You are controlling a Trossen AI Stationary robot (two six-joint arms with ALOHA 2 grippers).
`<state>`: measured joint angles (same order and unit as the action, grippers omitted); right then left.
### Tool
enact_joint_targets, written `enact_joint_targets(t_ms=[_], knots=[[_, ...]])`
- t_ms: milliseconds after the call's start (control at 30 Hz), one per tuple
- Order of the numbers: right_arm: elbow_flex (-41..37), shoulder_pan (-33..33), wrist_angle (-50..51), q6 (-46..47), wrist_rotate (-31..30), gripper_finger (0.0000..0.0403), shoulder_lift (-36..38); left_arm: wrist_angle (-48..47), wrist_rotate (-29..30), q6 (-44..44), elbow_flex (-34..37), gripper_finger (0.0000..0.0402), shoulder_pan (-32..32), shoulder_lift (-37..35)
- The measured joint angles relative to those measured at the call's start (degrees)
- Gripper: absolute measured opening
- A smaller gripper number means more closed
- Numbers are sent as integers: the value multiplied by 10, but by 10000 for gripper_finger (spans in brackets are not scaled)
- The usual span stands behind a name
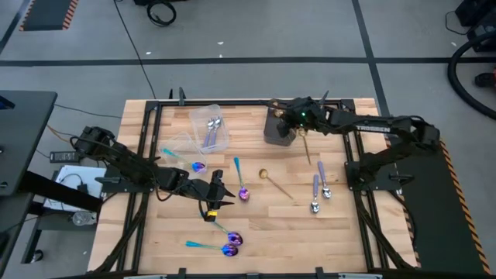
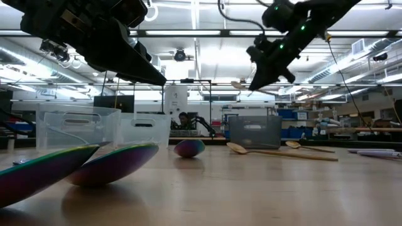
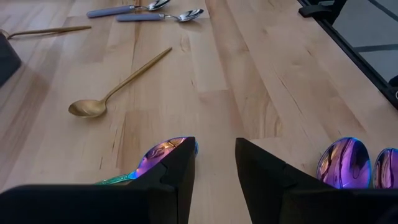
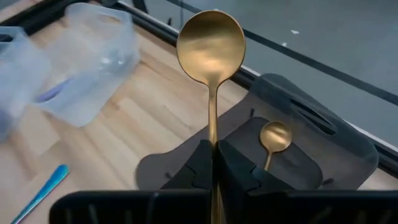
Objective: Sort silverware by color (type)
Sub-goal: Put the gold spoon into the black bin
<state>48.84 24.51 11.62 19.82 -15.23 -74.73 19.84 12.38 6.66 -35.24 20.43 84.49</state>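
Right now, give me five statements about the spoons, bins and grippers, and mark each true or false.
1. The right gripper is shut on a gold spoon. True.
2. The dark grey box is empty. False: a gold spoon lies in it.
3. The left gripper holds a teal-handled spoon. False: its fingers are apart with nothing between them.
4. Lilac-handled spoons sit in a clear tub. True.
5. No gold spoon remains on the table. False: one lies mid-table.

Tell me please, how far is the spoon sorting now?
Done: two lilac-handled silver spoons lie in a clear plastic tub, one small gold spoon in the dark grey box. In hand: the right gripper holds a gold spoon over that box; the left gripper hangs open above the table. Left: gold, lilac-handled and iridescent teal-handled spoons on the table.
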Motion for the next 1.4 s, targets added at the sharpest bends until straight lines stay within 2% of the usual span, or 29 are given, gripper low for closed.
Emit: enact_joint_targets(t_ms=[300, 600, 1200, 1400], knots=[[0, 39, -65, 15, -1, 15, -79, 0, 0, 0, 0, 123, 0, 0], [0, 53, -86, 41, -15, 15, -142, -15, 0, 9, 0, 123, 1, 0], [0, 71, -69, 98, -33, 17, -186, -17, 0, 17, 0, 123, 1, 0], [0, 75, -58, 106, -29, 43, -189, -17, 0, 17, 0, 123, 1, 0]])
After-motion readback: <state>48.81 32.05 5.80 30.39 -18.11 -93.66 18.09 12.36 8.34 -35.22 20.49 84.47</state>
